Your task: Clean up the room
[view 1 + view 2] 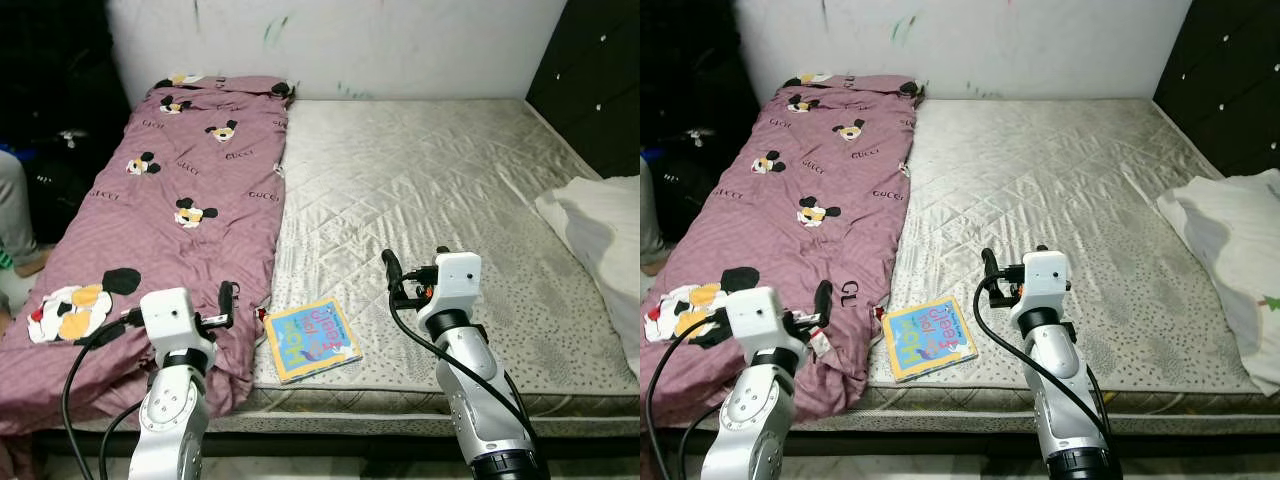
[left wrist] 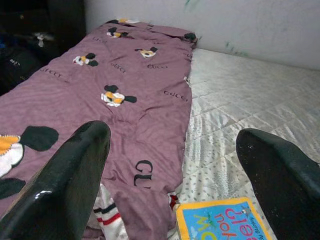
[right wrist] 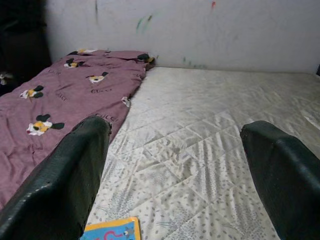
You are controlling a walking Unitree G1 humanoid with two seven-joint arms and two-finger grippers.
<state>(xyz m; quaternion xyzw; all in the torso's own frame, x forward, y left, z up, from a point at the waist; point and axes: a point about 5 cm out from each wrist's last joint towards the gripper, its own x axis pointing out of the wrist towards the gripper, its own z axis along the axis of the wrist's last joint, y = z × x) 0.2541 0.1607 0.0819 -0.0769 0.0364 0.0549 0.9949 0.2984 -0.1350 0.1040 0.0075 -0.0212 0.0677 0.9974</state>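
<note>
A colourful children's book [image 1: 311, 340] lies flat on the pale quilted mattress [image 1: 430, 170], near its front edge. A purple blanket [image 1: 170, 190] with cartoon mouse prints covers the bed's left strip and hangs over the front edge. My left gripper [image 1: 226, 298] hovers over the blanket's front corner, just left of the book, and is open with nothing in it; its wrist view has the book [image 2: 225, 220] low between the fingers [image 2: 75, 170]. My right gripper [image 1: 392, 268] hovers open above the mattress, right of and beyond the book.
A white cloth [image 1: 600, 230] is bunched at the bed's right edge. A dark studded headboard stands at the far right, and a scribbled white wall [image 1: 350, 40] runs behind the bed. A person's leg [image 1: 12, 215] shows at the left edge beside dark clutter.
</note>
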